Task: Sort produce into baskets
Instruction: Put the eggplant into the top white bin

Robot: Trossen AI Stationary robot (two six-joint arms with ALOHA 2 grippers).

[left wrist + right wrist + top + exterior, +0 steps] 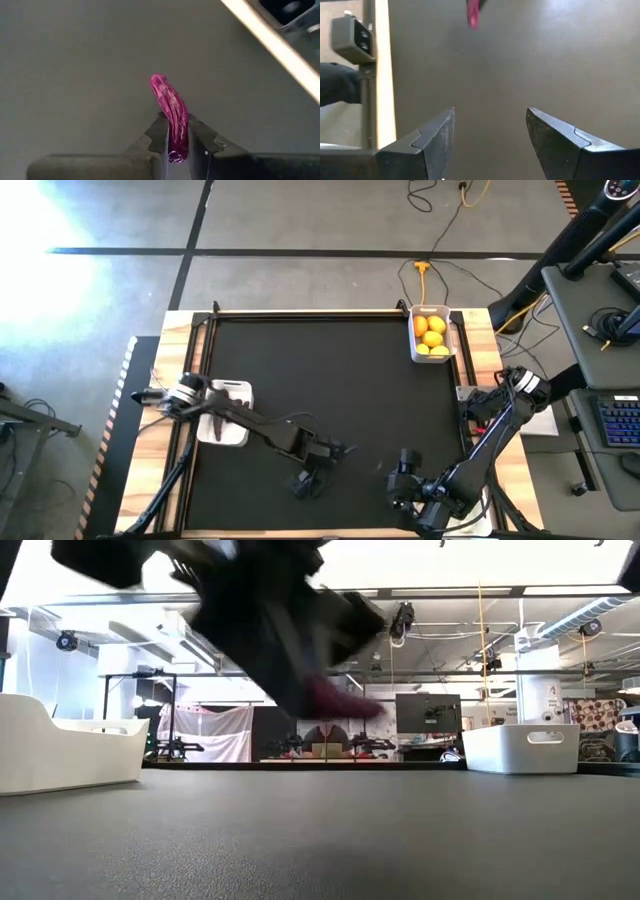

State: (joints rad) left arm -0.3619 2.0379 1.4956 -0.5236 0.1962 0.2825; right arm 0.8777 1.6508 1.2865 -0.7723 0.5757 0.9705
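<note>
High view: I have the left gripper out over the near middle of the black mat, and the right gripper waiting just to its right, nearer the front edge. One basket holding yellow citrus sits at the far right corner; another basket lies at the left, partly under the left arm.

Low view: the purple vegetable hangs clear above the mat. A white basket stands at each side, with a workshop of racks, screens and ceiling lights behind.

Left wrist view: the fingers are clamped on the vegetable's lower end only, so most of its length juts out beyond them. I judge it could pivot or slip out during a fast swing to a basket.

Right wrist view: the jaws stand apart, holding nothing, over bare mat beside the wooden table edge.
</note>
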